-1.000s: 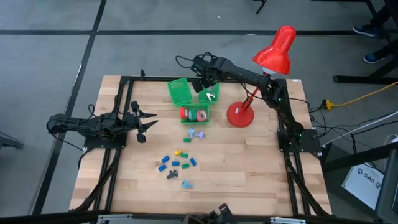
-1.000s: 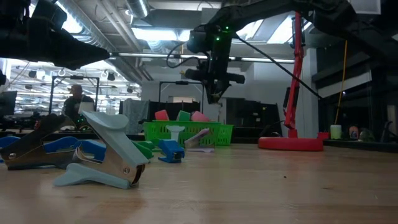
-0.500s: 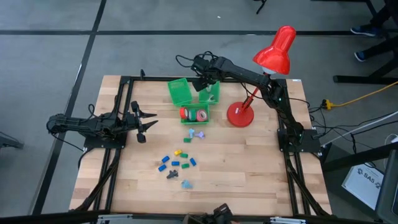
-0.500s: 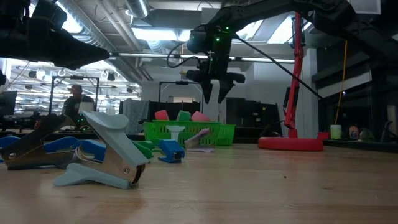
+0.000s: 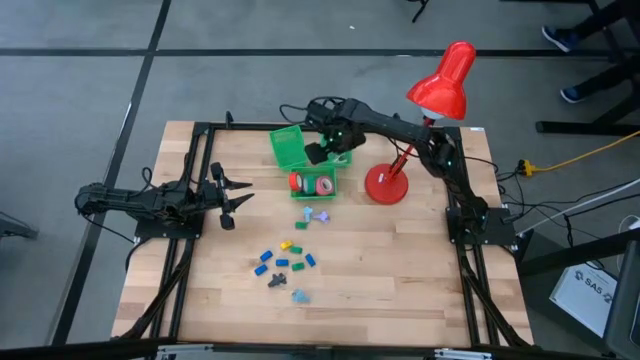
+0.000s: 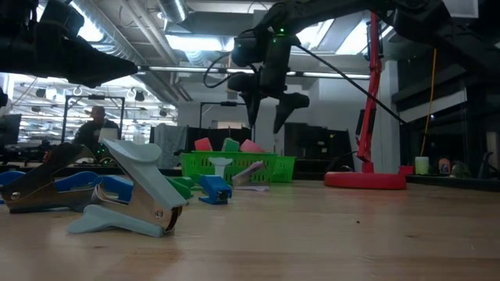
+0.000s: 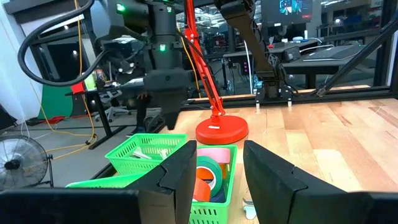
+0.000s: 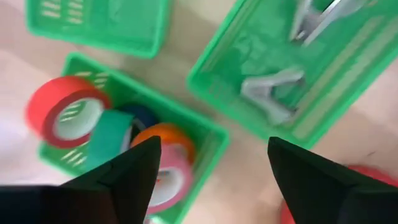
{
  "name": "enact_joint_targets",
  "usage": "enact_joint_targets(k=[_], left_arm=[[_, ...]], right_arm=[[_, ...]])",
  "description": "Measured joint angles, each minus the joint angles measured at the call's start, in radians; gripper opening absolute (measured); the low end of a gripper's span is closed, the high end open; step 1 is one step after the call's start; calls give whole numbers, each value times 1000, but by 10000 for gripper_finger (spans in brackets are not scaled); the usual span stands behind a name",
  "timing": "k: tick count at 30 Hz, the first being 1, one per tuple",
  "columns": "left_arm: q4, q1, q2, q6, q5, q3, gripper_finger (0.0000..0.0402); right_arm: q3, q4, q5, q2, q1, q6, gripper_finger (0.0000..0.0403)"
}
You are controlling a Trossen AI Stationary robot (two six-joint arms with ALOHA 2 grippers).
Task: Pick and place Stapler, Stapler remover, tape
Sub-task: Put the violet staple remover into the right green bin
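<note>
Right hand (image 5: 318,152): above the green baskets at the far side of the counter (image 5: 400,270); fingers spread wide, nothing between them.
Left hand (image 5: 228,197): at the counter's left edge, well apart from the baskets; fingers parted, empty.
Tape (image 8: 118,137): rolls packed together in one basket (image 8: 211,140); a red roll, a green one, an orange one over pink, a dark one behind.
Remover basket (image 8: 348,81): just beside the tape basket; two pale grey removers (image 8: 273,93) lie in it.
Third basket (image 8: 99,25): next to the other two; contents cannot be told.
Loose removers (image 5: 316,215): on the counter just in front of the baskets; another remover (image 6: 129,199) lies close to the low camera.
Staplers (image 5: 285,258): small blue, green and yellow pieces scattered mid-counter, near the front.
Lamp (image 5: 385,184): red, its base just right of the baskets.
</note>
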State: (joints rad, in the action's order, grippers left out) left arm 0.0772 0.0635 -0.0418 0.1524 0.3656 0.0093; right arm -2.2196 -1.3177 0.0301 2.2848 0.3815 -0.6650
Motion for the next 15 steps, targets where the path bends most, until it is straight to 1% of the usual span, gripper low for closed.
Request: enact_joint_targets(k=[3, 8, 15], left_arm=[[0, 0, 0, 0, 0, 0, 128], [0, 0, 0, 0, 0, 0, 127], [0, 0, 0, 0, 0, 0, 127]], right_arm=[[0, 6, 23, 0, -38, -40, 290], [0, 32, 18, 0, -135, -35, 280], [0, 40, 7, 0, -284, -3, 279]])
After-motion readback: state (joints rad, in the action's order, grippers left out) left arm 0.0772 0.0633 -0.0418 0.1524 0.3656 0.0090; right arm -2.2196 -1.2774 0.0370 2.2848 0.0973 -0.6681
